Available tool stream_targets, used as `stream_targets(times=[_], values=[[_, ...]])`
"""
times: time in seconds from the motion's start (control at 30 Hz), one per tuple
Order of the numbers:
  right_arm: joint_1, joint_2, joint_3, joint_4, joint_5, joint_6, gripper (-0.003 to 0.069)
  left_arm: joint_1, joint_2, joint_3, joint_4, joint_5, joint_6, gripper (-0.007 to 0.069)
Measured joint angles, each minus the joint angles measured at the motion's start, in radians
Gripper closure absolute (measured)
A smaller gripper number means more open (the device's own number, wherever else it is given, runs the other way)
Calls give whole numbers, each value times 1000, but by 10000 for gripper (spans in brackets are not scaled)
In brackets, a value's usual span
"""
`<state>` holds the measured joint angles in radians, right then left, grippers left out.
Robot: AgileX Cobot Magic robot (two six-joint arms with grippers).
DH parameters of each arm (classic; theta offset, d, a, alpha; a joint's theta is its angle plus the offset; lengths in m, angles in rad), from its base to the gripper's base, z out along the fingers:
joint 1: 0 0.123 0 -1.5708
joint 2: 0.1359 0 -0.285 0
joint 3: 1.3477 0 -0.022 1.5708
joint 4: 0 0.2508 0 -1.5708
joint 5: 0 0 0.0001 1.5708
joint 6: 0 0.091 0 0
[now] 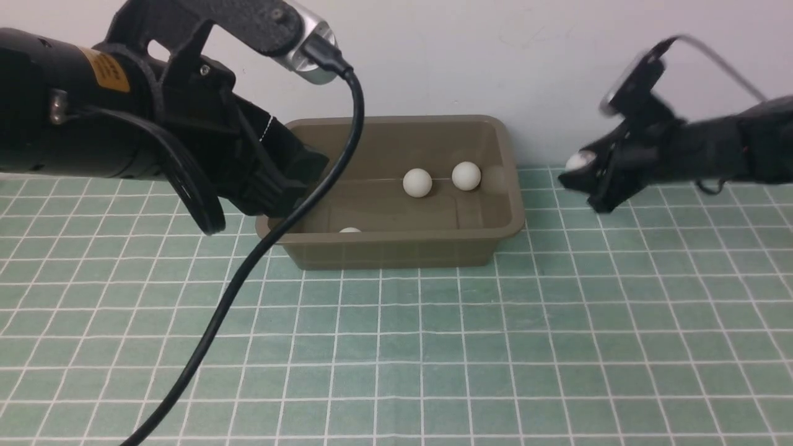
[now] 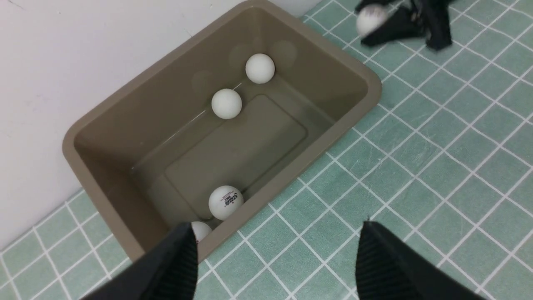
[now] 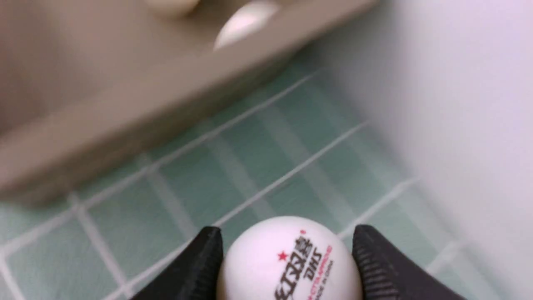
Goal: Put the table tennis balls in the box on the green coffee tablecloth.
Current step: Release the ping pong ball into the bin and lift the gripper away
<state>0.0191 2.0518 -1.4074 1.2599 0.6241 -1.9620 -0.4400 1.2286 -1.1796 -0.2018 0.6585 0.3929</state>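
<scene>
Ball 5 (image 3: 287,260) sat between the right gripper (image 1: 585,170) fingers. Jaws were pinching it, one pad on each side at about its widest line, logo facing the wrist cam. It hung over the tablecloth's (image 1: 396,347) far edge, near the box's (image 1: 396,251) right wall but outside it. It looked clear of the cloth, though the frame was blurred and I couldn't confirm.

Handling est.: hollow, v. light, thin stiff shell, smooth and round. I expect it to squirt out if the pinch drifts off the equator, and to bounce or roll on release. So light squeeze, grip across the diameter, let go low inside the box.

R arm came in from the right edge, forearm approx. level, gripper pointed toward the box and tipped slightly down.

L arm was angled down over the box's near-left corner. Left gripper (image 2: 277,227) jaws were spread wide, holding nothing.

Box was at the cloth's far edge against the wall (image 1: 433,56), approx. mid-width. Inside: ball 1 (image 2: 260,68) and ball 2 (image 2: 226,104) by the far wall, ball 3 (image 2: 225,202) at the near wall, ball 4 (image 2: 200,230) toward the near-left corner, partly hidden.
</scene>
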Motion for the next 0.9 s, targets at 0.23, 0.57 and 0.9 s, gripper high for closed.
stream_targets(times=[0.23, 0.57, 0.9], values=[[14, -89, -5, 178, 263, 51, 300, 0, 0, 0, 0, 0, 0, 165], [223, -28, -43, 151, 151, 126, 300, 0, 0, 0, 0, 0, 0, 165], [254, 19, -43, 223, -27, 189, 251, 0, 0, 0, 0, 0, 0, 165]])
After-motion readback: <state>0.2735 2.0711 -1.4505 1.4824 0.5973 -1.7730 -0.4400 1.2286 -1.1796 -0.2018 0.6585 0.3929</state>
